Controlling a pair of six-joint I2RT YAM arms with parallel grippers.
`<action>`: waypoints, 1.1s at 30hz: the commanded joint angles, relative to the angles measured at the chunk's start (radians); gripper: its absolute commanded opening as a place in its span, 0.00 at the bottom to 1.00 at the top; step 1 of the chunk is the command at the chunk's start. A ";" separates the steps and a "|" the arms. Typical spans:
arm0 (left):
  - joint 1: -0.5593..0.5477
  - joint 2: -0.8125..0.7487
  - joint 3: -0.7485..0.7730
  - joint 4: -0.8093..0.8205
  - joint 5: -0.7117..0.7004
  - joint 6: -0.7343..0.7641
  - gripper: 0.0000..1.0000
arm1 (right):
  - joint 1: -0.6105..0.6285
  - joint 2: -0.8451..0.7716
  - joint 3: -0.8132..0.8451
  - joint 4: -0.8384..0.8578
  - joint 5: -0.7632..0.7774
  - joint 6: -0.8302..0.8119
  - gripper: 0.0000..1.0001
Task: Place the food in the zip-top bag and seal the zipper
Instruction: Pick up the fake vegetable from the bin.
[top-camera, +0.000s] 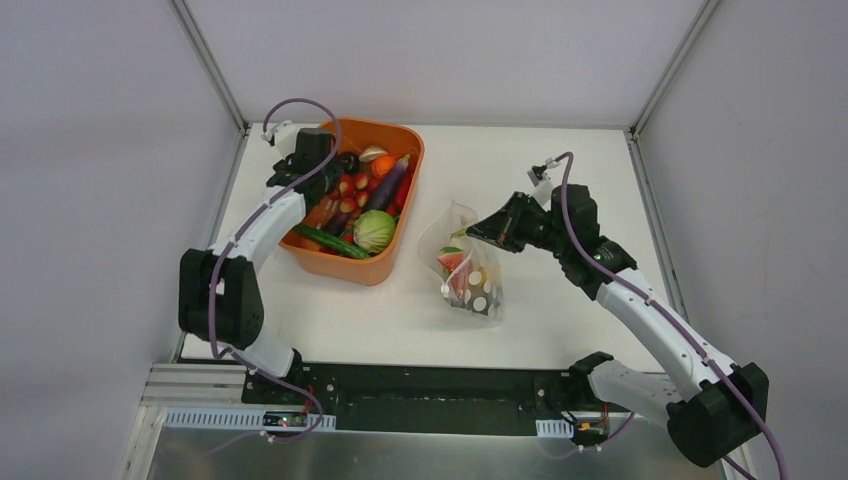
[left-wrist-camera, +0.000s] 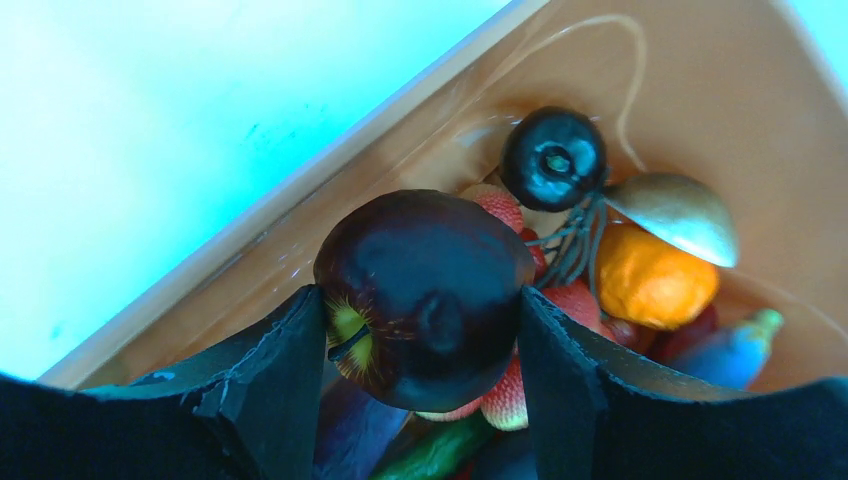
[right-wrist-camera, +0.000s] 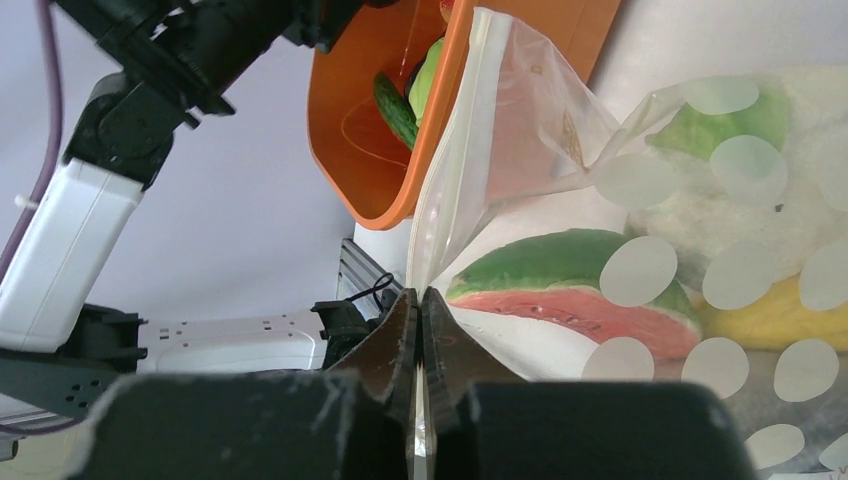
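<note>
Orange tub stands at 10 o'clock on the white table, loaded with food. The zip-top bag lies just beside it at 3 o'clock, with its long axis running roughly 11-to-5 and its zipper end raised toward 12. A melon slice lies inside. Right gripper: jaws pressed together, pinching the zipper. Left gripper: inside the tub, jaws clamping a dark red apple.

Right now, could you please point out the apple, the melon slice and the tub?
apple (left-wrist-camera: 425, 295): left wrist view, glossy middle.
melon slice (right-wrist-camera: 560, 303): right wrist view, red flesh.
tub (top-camera: 392, 129): top view, far rim.
</note>
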 joint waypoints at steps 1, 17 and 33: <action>0.013 -0.183 -0.032 0.031 0.016 0.077 0.18 | 0.001 -0.037 0.008 0.027 0.000 -0.007 0.01; -0.157 -0.599 -0.180 0.052 0.655 0.016 0.22 | 0.003 -0.029 0.001 0.052 -0.007 0.009 0.01; -0.520 -0.451 -0.199 0.227 0.579 -0.086 0.22 | 0.003 -0.053 -0.014 0.082 -0.016 0.014 0.00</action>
